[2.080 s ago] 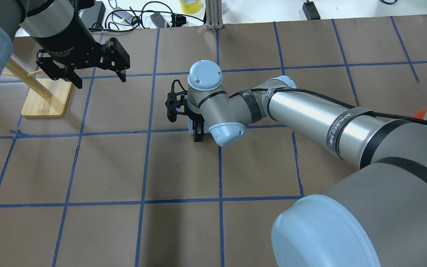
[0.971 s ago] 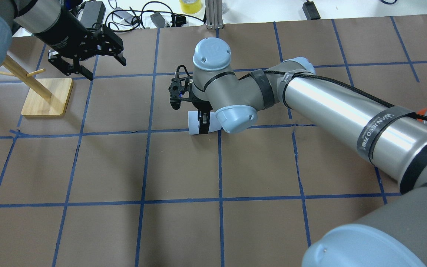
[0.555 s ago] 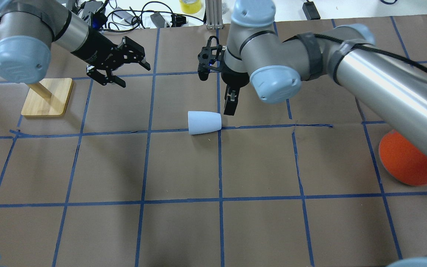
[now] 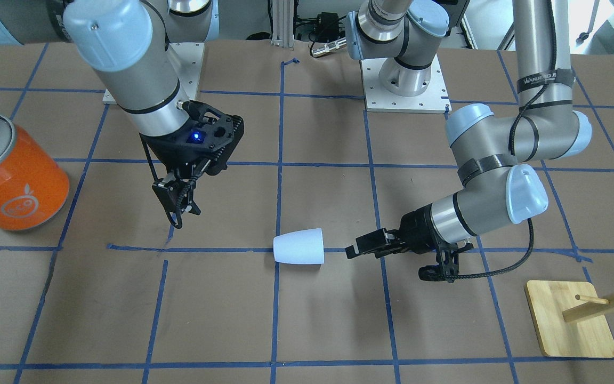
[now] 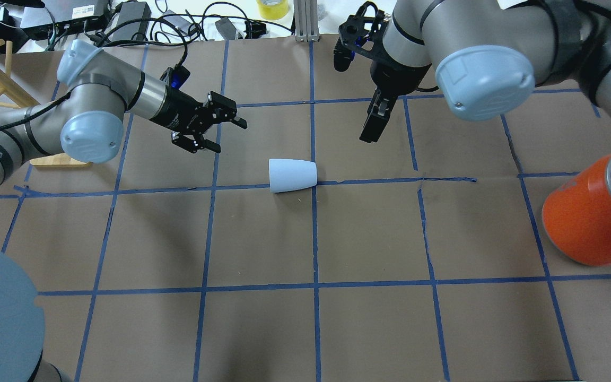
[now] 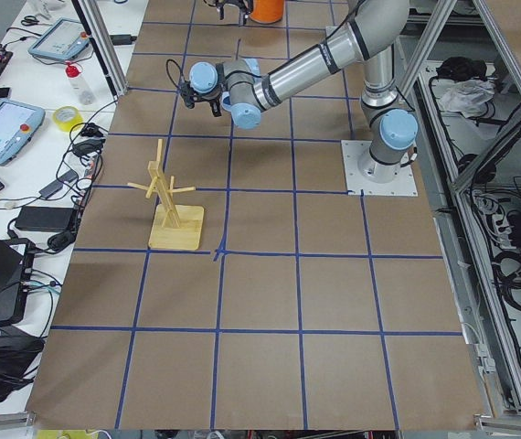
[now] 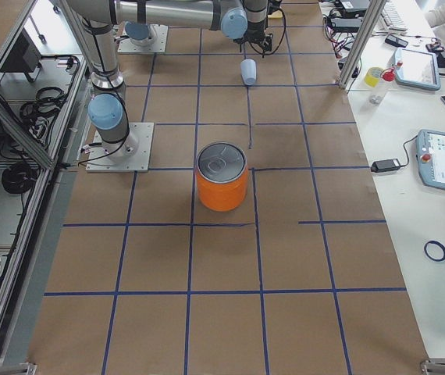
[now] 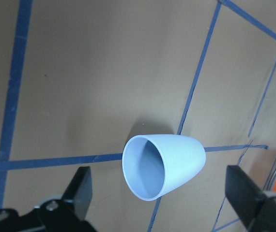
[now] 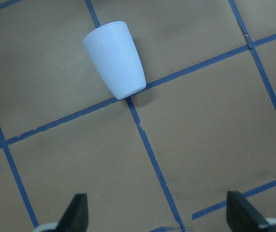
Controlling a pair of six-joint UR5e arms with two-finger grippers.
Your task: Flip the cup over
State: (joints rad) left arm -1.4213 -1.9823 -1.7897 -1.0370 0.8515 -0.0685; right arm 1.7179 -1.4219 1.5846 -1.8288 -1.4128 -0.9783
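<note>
The pale blue-white cup (image 5: 292, 175) lies on its side on the brown table, on a blue tape line, and no gripper touches it. It also shows in the front view (image 4: 299, 246). Its open mouth faces my left gripper (image 5: 228, 138), which is open, low, and a short way to the cup's left. The left wrist view looks straight into the cup's mouth (image 8: 164, 166) between the spread fingers (image 8: 82, 191). My right gripper (image 5: 372, 130) is open and empty, above and behind the cup to its right. The right wrist view shows the cup (image 9: 115, 59) from above.
A large orange can (image 5: 586, 223) with a silver lid stands at the right edge of the table. A wooden peg stand (image 4: 571, 320) stands on the left side, behind my left arm. Cables and devices lie beyond the table's far edge.
My right gripper has let go of the cup and moved up, back and to the right. My left gripper has come down and in toward the cup's mouth. The cup has stayed put.
</note>
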